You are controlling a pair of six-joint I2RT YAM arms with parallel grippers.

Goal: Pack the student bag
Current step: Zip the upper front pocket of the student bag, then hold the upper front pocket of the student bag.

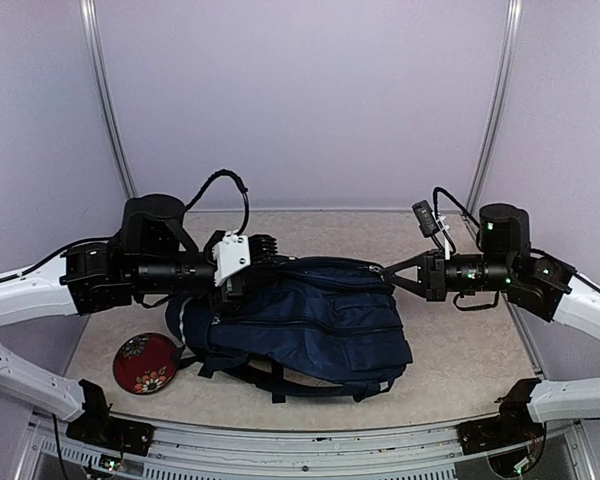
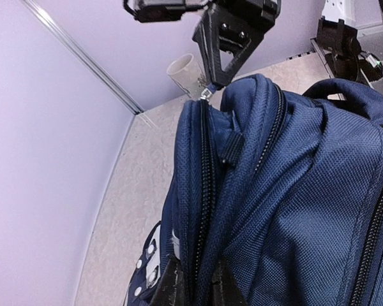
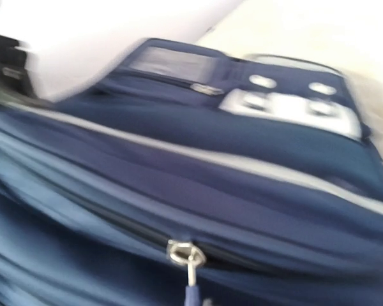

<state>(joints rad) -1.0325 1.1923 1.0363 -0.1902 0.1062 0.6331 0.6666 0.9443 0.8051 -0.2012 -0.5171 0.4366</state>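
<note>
The navy student bag (image 1: 310,325) lies on its side in the middle of the table. My left gripper (image 1: 263,263) is shut on the bag's left upper edge. In the left wrist view its fingers (image 2: 172,287) pinch the fabric on both sides of a zipper track (image 2: 204,191). My right gripper (image 1: 387,272) is at the bag's right upper end and is shut on the zipper pull (image 2: 206,94). The right wrist view is blurred. It shows the metal slider (image 3: 186,252) on the track and the white patch (image 3: 287,108) with square marks.
A round red patterned disc (image 1: 145,362) lies at the near left beside the bag. A white cup-like thing (image 2: 185,70) stands near the right wall. Dark straps (image 1: 280,385) trail from the bag towards the near edge.
</note>
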